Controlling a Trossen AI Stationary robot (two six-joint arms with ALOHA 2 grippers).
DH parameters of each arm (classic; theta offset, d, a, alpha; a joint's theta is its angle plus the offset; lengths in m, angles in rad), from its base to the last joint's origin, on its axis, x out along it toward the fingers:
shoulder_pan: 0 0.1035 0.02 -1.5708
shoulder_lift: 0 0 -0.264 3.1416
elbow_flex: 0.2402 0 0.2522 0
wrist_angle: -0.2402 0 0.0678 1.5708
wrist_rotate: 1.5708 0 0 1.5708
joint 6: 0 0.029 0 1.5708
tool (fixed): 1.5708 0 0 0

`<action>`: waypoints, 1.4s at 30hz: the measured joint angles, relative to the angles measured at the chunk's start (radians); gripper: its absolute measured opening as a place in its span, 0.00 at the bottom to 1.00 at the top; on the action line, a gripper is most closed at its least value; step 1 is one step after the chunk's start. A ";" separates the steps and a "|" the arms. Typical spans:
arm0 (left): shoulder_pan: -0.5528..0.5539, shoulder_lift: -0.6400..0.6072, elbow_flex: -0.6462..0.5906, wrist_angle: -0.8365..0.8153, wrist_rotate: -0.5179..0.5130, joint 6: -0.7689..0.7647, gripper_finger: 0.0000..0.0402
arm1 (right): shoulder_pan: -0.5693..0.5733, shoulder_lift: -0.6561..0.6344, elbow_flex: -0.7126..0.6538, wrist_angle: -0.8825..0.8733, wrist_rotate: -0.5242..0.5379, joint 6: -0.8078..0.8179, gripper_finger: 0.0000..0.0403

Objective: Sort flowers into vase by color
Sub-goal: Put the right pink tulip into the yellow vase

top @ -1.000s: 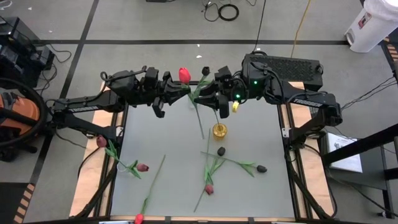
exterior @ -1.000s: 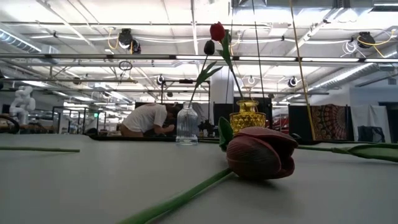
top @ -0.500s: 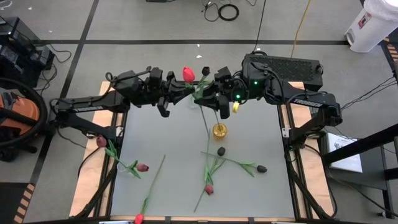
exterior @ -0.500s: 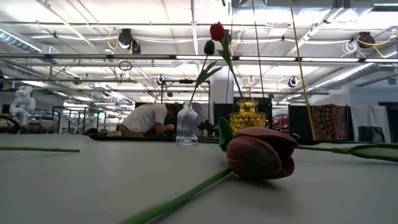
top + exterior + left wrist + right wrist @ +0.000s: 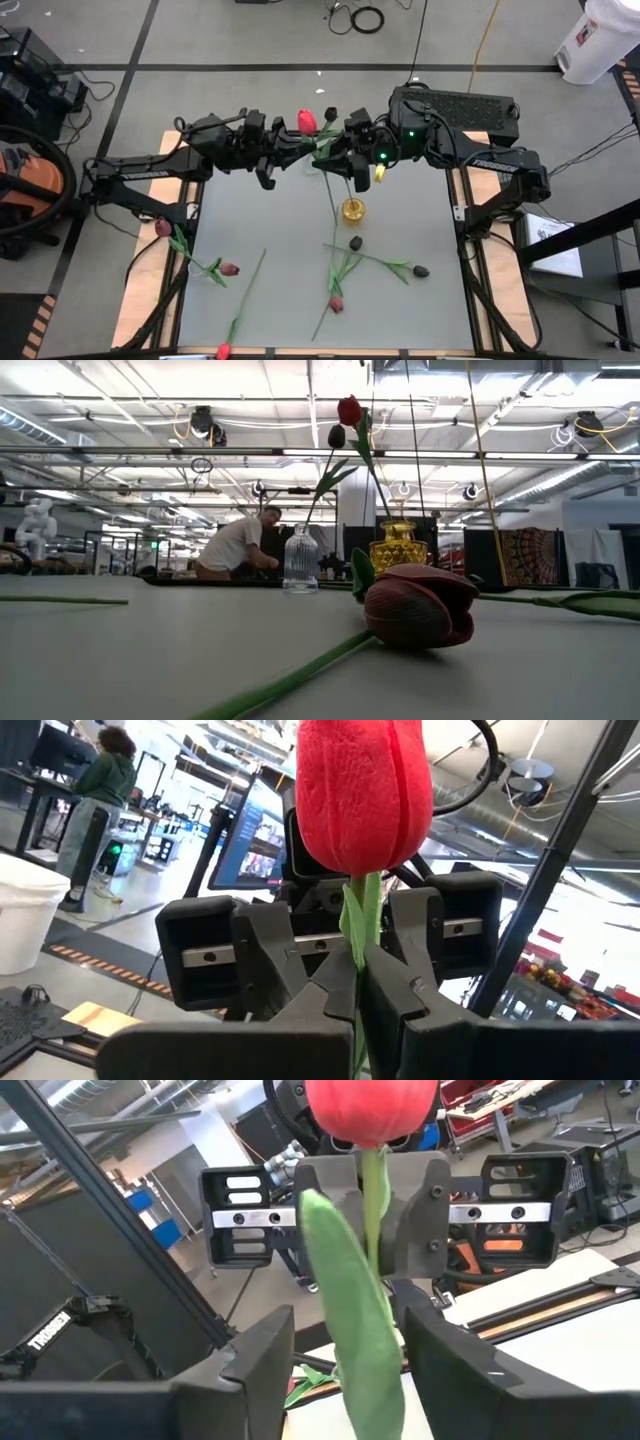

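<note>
My left gripper (image 5: 293, 145) is shut on a red tulip (image 5: 306, 121) held high over the table's far middle. The tulip's stem hangs down, and its lower end (image 5: 335, 200) is just left of the amber vase (image 5: 352, 210). My right gripper (image 5: 350, 1348) faces the left one. It is open, with a finger on either side of the tulip's leaf (image 5: 350, 1290) and touching nothing. In the low view a clear ribbed vase (image 5: 300, 558) holds a dark-headed flower (image 5: 337, 435). The amber vase (image 5: 397, 545) holds a red one (image 5: 349, 410). My left gripper pinches the tulip's stem (image 5: 358, 935) between its two fingers, just below the red head (image 5: 362, 790). The fingers come nearly level from the table's left and lie across the stem. The tulip is upright and lifted clear, with its stem and leaves hanging below the fingers.
Several loose tulips lie on the near half of the table: maroon ones (image 5: 229, 268) (image 5: 336, 303), black ones (image 5: 355, 243) (image 5: 421, 270) and a red one (image 5: 222, 350) at the near edge. A pink one (image 5: 163, 228) lies on the left rim. A person (image 5: 235, 545) is in the room beyond the table.
My left gripper has carried the red tulip a little toward the table's right, closer to my right gripper. The hanging stem's lower end has swung toward the amber vase. My right gripper has kept still.
</note>
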 joint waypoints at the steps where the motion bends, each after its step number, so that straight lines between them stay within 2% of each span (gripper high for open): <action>1: 0.000 0.000 0.000 0.000 0.001 0.000 0.01 | 0.000 0.000 0.000 0.000 0.000 -0.001 0.44; 5: 0.000 0.000 0.000 -0.001 0.022 -0.002 0.01 | 0.000 0.000 0.000 0.000 0.000 -0.010 0.34; 12: 0.000 0.000 0.000 -0.006 0.024 -0.002 0.01 | 0.000 0.000 0.000 -0.001 0.001 -0.011 0.07; 14: 0.000 0.000 0.000 -0.006 0.026 -0.002 0.01 | 0.000 0.000 0.000 -0.001 0.002 -0.012 0.02; 27: 0.001 -0.001 0.000 -0.033 0.064 -0.006 0.02 | 0.000 -0.001 0.000 -0.033 0.002 -0.018 0.00; 36: 0.000 -0.001 0.000 -0.041 0.074 -0.029 0.13 | 0.000 -0.001 0.000 -0.036 0.016 -0.036 0.00; 42: 0.000 -0.009 0.002 -0.114 0.075 -0.032 0.22 | 0.000 -0.017 -0.001 -0.062 0.057 -0.053 0.00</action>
